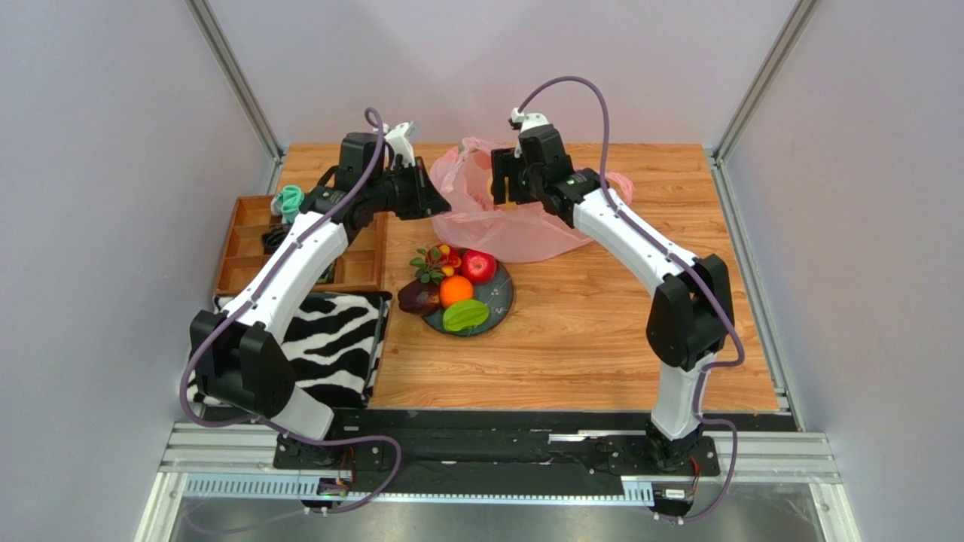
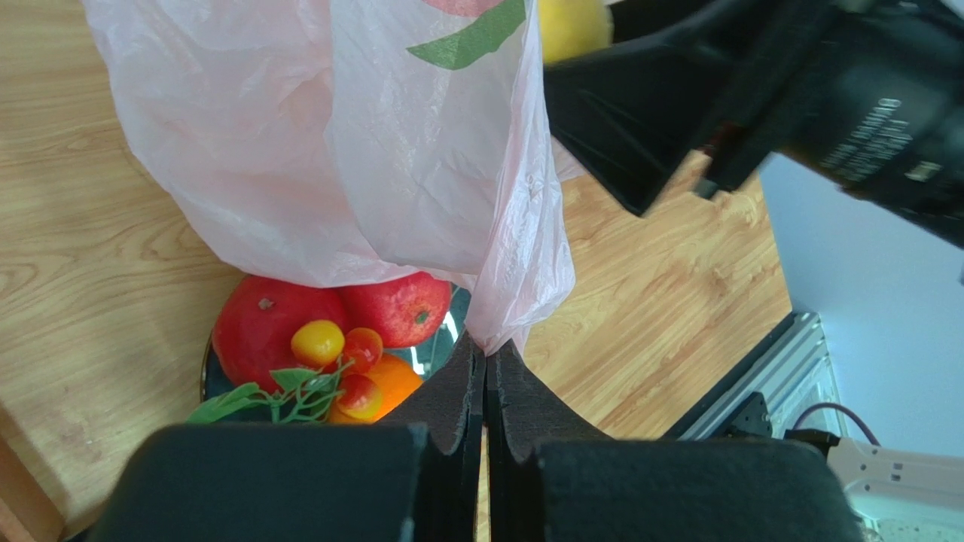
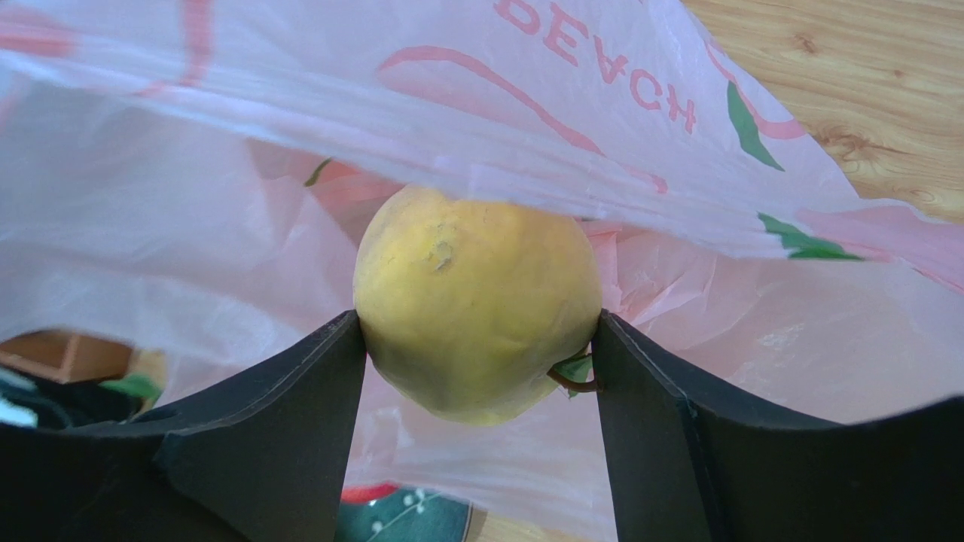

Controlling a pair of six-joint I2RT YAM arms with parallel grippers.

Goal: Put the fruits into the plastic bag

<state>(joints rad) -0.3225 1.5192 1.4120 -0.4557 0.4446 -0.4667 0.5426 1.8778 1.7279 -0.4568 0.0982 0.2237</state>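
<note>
The pink plastic bag (image 1: 498, 209) lies at the back centre of the table. My left gripper (image 1: 444, 206) is shut on its edge; the pinched film (image 2: 504, 322) shows in the left wrist view. My right gripper (image 1: 506, 181) is shut on a yellow peach (image 3: 478, 303) at the bag's mouth, with printed pink film (image 3: 566, 102) over it. On the dark plate (image 1: 501, 296) lie a red apple (image 1: 479, 267), an orange (image 1: 456, 290), a green fruit (image 1: 465, 316), a dark purple fruit (image 1: 416, 298) and red berries (image 1: 439, 260). The apple (image 2: 266, 328) and berries (image 2: 340, 361) also show under the bag.
A wooden compartment tray (image 1: 255, 243) with small items stands at the left. A zebra-striped cloth (image 1: 328, 339) lies at the front left. The right arm (image 2: 792, 102) crosses the left wrist view. Bare wood (image 1: 634, 328) lies to the right of the plate.
</note>
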